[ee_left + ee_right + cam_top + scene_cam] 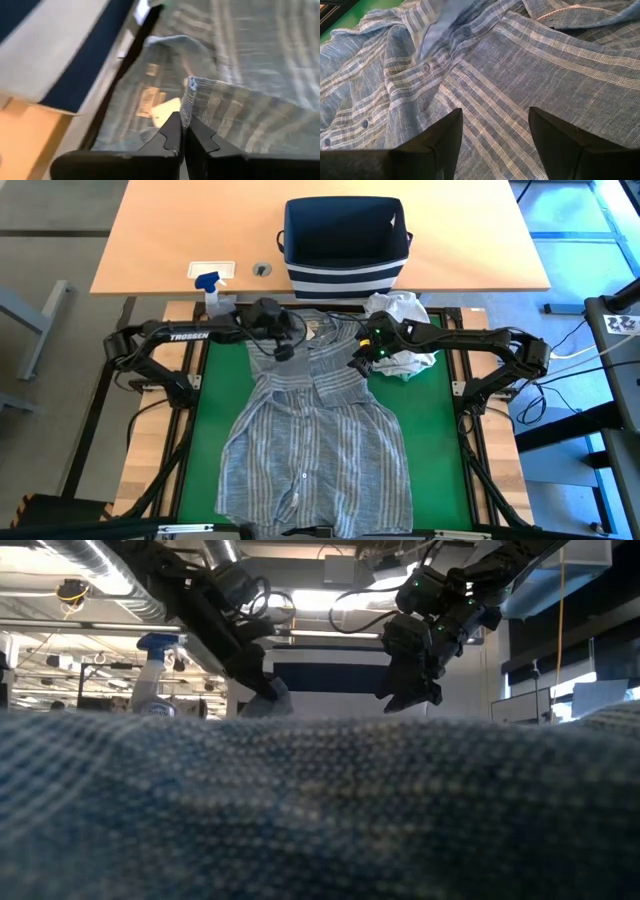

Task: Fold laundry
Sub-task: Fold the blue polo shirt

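While the grey-blue striped shirt (pixel 315 440) lies spread front-up on the green mat (pixel 440 440), both arms reach in over its collar end, the end towards the basket. The hem of the shirt lies at the mat's near edge, farthest from the basket, and fills the foreground of the low view.

Left arm: extended level from the left side of the mat, forearm running along the shirt's far edge. The left gripper (pixel 283 352) points down at the collar region on the shirt's left shoulder. Its fingers (pixel 172 131) are pressed together, with a fold of the striped cloth pinched between the tips; the edge of that fold rises straight out of the closed tips in the left wrist view. The low view shows a small peak of fabric drawn up at that gripper.

Right arm: extended level from the right side of the mat, mirroring the left. The right gripper (pixel 360 363) hangs above the shirt's right shoulder, just beside the button placket, clear of the cloth. Its fingers (pixel 437 142) stand apart with nothing between them; striped fabric and buttons show through the gap.

Beyond the shirt's right shoulder, under the right forearm, a white garment (pixel 400 308) lies crumpled at the mat's far corner. Farther still, the navy-and-white striped basket (pixel 345 245) stands on the wooden table (pixel 180 230), and a spray bottle (pixel 212 290) stands beyond the left arm.
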